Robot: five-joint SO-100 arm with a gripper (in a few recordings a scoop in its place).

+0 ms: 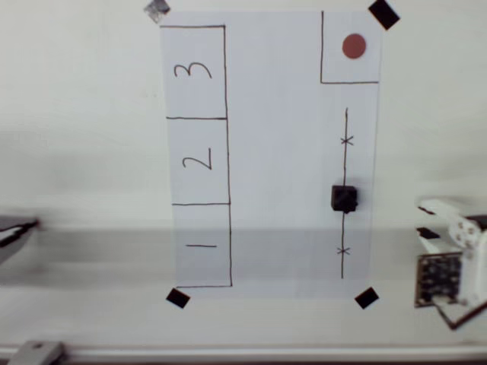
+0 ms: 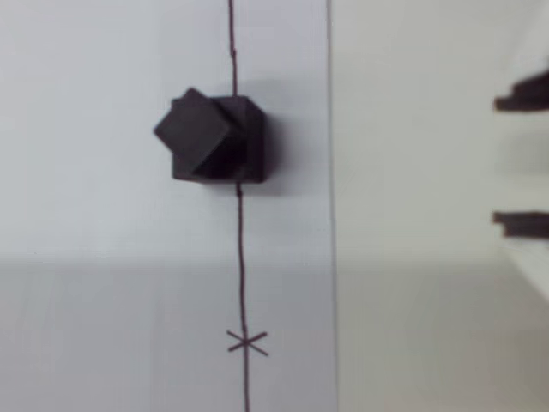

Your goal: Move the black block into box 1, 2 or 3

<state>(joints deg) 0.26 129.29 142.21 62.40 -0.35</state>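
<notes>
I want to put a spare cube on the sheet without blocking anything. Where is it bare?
The broad blank strip between the numbered boxes, such as box 2, and the drawn line is free. Boxes 1 and 3 are bare too. The black block sits on the line, between its crosses.

Handwritten marks on my paper sheet point(image 1: 274, 152)

From overhead I read three inked numerals, each lying on its side in its own drawn rectangle down the left of the sheet: 3 point(image 1: 192, 71) at the top, 2 point(image 1: 197, 160) inside the box point(image 1: 198, 161) in the middle, 1 point(image 1: 200, 245) at the bottom. Two small x marks point(image 1: 347, 141) cross the drawn line point(image 1: 345, 167) on the right; my wrist view shows one x point(image 2: 247, 342).
</notes>
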